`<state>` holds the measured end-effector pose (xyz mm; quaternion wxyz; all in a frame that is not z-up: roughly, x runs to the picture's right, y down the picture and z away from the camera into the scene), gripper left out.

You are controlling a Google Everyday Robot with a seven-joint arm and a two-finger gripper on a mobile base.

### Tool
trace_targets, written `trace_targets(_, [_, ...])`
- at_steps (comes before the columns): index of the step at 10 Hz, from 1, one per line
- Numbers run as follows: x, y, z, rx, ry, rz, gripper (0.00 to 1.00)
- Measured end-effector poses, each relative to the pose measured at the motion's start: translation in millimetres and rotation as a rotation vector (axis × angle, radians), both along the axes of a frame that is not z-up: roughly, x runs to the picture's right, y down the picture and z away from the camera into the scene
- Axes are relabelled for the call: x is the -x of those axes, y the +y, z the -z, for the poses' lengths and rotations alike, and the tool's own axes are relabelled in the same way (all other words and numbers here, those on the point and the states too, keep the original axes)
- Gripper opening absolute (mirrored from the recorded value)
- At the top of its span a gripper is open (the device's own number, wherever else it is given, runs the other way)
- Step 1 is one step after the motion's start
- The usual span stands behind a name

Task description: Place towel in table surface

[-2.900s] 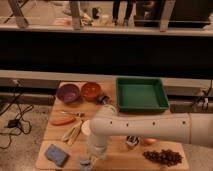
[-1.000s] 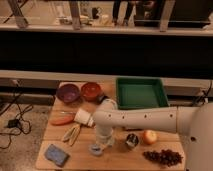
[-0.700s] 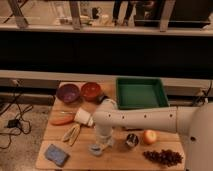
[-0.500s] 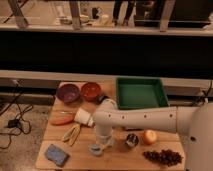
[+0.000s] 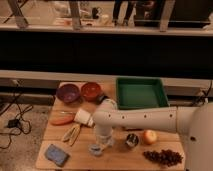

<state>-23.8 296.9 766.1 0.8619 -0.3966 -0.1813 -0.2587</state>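
The towel [image 5: 94, 149] is a small bunched pale grey-blue cloth lying on the table surface [image 5: 117, 158], near its front edge and left of the middle. My gripper [image 5: 103, 140] hangs from the white arm directly over the towel's right part, closed on it. The arm comes in from the right across the tabletop and hides the planks behind the towel.
A white cup [image 5: 83, 116] lies on its side left of the arm. A blue sponge [image 5: 56, 154] sits at the front left. A small dark block [image 5: 132, 140], an apple [image 5: 149, 136] and grapes [image 5: 162, 157] lie to the right. A green tray [image 5: 142, 93] and two bowls [image 5: 67, 93] [image 5: 91, 91] stand at the back.
Since 2.9 s ago the arm has drawn back and to the right, uncovering the apple. Over the last second nothing has visibly moved.
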Motion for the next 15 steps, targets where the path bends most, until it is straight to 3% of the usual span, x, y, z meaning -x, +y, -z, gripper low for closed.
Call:
trace_targets(13, [0.1,-0.2,0.0,0.000,-0.001,0.001,0.09])
trace_targets(15, [0.0,-0.1,0.0,0.000,0.000,0.000,0.15])
